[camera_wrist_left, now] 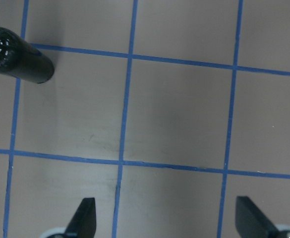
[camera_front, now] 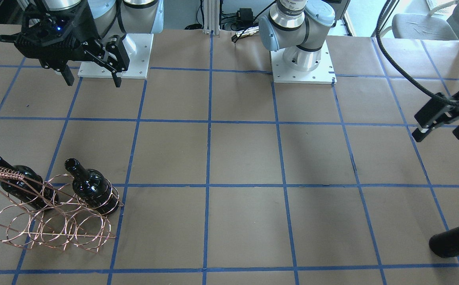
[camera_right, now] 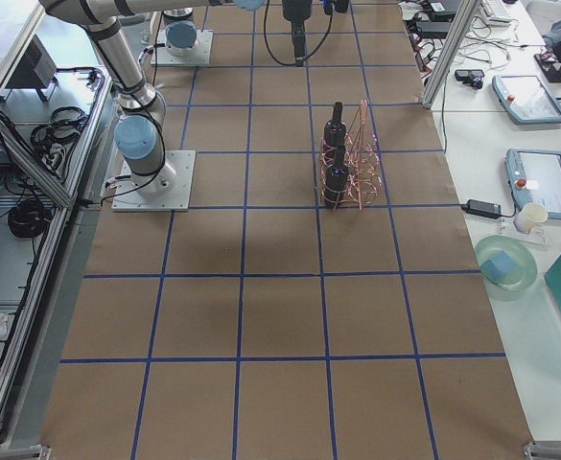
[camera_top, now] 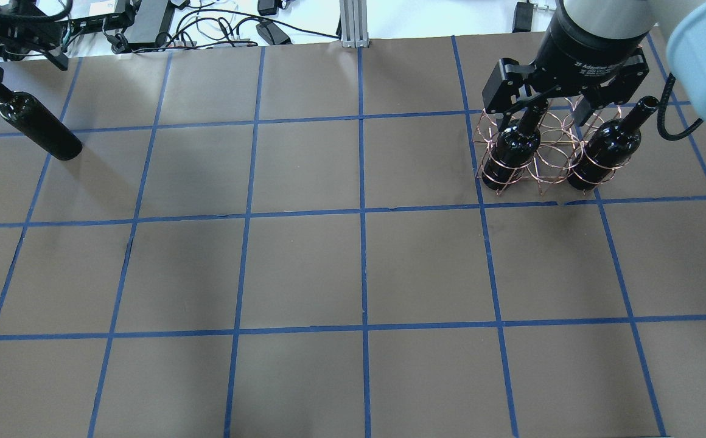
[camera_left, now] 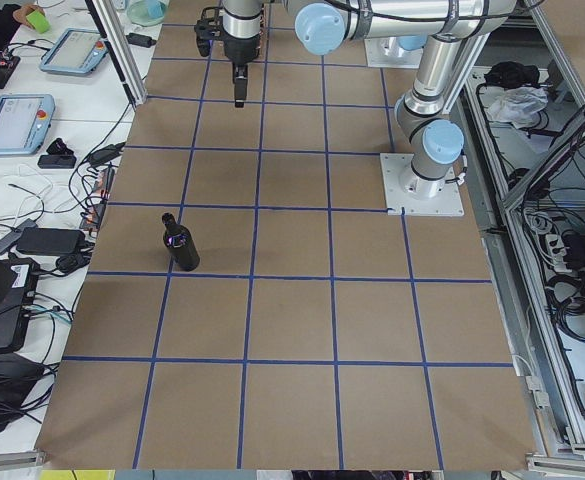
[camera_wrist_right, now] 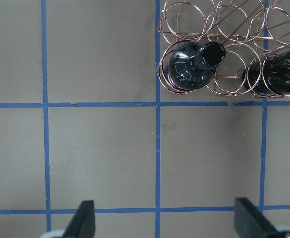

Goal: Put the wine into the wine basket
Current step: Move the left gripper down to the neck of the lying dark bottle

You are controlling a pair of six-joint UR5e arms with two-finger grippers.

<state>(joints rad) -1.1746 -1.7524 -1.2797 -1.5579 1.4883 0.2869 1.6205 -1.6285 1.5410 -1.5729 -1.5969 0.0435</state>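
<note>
The wine basket (camera_front: 0, 172) is a copper wire rack, also in the overhead view (camera_top: 551, 149). Two dark bottles stand upright in its outer rings (camera_top: 514, 149) (camera_top: 608, 149); the ring between them is empty. A third wine bottle (camera_top: 39, 131) stands alone on the table at the far left, also in the front view (camera_front: 457, 239). My left gripper (camera_front: 438, 136) hangs open and empty above and beside that bottle, which sits at the top left of the left wrist view (camera_wrist_left: 18, 62). My right gripper (camera_front: 93, 81) is open and empty, high up on the robot side of the basket (camera_wrist_right: 184, 20).
The table is brown paper with a blue tape grid (camera_top: 362, 213). The arm bases (camera_front: 302, 59) stand on white plates at the robot's edge. Cables and tablets (camera_left: 72, 50) lie beyond the table's far edge.
</note>
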